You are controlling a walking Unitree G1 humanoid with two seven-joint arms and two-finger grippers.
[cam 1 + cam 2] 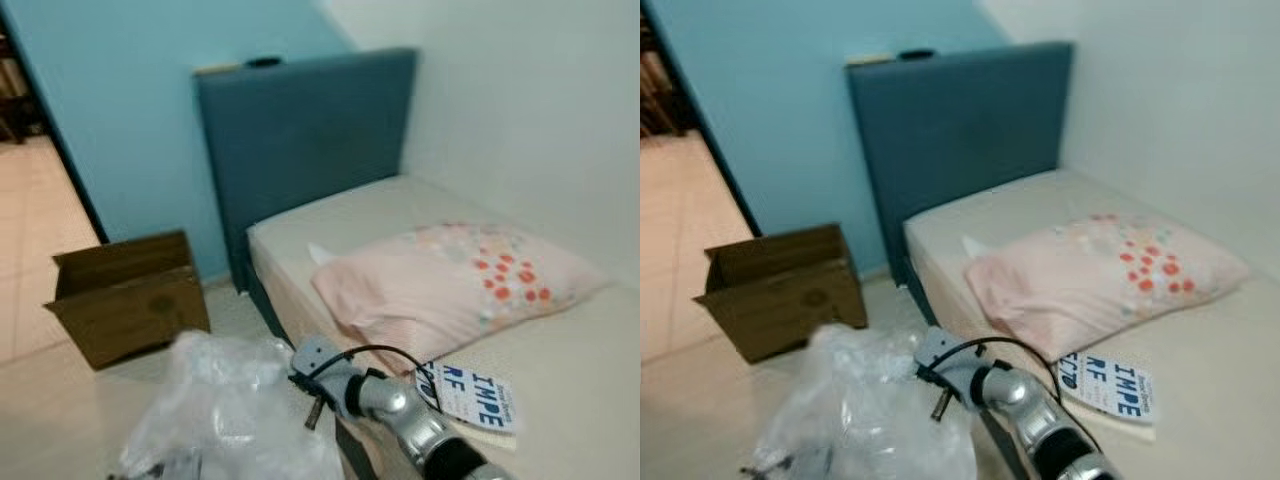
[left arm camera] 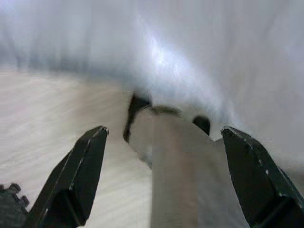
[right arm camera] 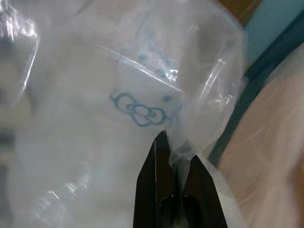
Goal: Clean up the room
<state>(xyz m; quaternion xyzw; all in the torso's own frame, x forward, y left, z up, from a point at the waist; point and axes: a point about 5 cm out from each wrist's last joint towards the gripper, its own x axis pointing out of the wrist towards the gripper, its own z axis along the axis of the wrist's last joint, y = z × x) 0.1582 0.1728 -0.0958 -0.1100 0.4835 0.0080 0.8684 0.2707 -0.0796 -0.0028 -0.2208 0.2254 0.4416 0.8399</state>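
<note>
A large crumpled clear plastic bag (image 1: 230, 410) hangs over the floor beside the bed. My right arm (image 1: 385, 400) reaches to its upper edge. In the right wrist view my right gripper (image 3: 175, 152) is shut on a fold of the bag (image 3: 118, 95), which carries a blue bow print. My left gripper (image 2: 164, 132) is open under the bag's pale film (image 2: 190, 47), low over the light floor. A blurred beige shape (image 2: 171, 166) lies in the gap between its fingers without touching them; I cannot tell what it is.
An open brown cardboard box (image 1: 130, 295) stands on the floor by the blue wall. The bed (image 1: 380, 205) has a blue headboard (image 1: 300, 140), a pink pillow (image 1: 460, 280) and a white printed sheet (image 1: 470, 395). A doorway (image 1: 25, 150) opens at the left.
</note>
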